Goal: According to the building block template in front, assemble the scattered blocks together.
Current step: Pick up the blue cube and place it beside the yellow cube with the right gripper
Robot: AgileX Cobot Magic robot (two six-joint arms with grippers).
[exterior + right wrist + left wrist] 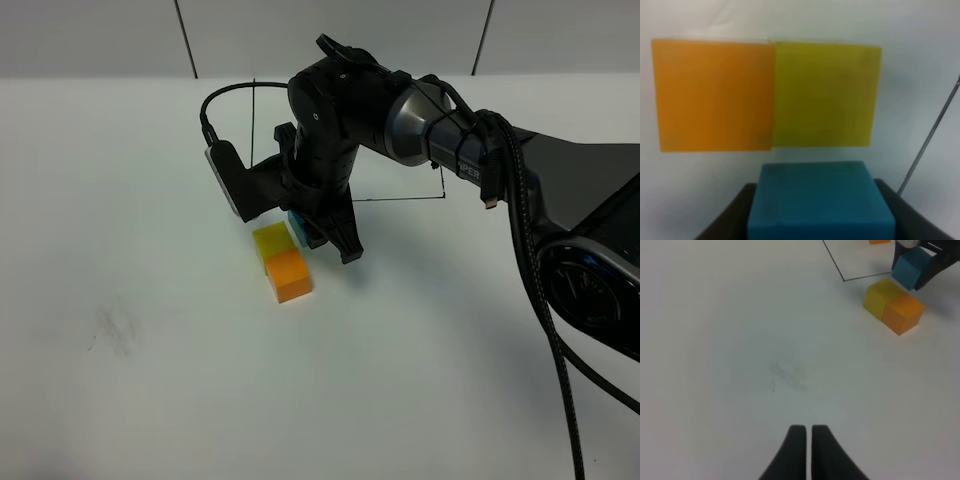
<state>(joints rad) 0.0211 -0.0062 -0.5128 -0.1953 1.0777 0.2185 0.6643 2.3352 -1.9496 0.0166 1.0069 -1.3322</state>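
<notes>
The yellow cube point(270, 243) and the orange cube point(290, 275) lie side by side, touching, on the white table. My right gripper point(322, 238) reaches across the middle and is shut on the light blue cube point(298, 228), just behind the yellow one. The right wrist view shows the blue cube point(820, 200) between the fingers point(725, 222), close to the yellow cube point(825, 95) and the orange cube point(715, 95). The template is hidden behind the arm, except an orange corner point(879, 241) inside the drawn rectangle point(860, 276). My left gripper point(807, 432) is shut and empty, well away from the cubes.
The thin black rectangle point(400, 198) runs behind the right arm. A faint grey smudge point(115, 330) marks the table at the left. The arm's black cable point(545, 300) hangs down the right side.
</notes>
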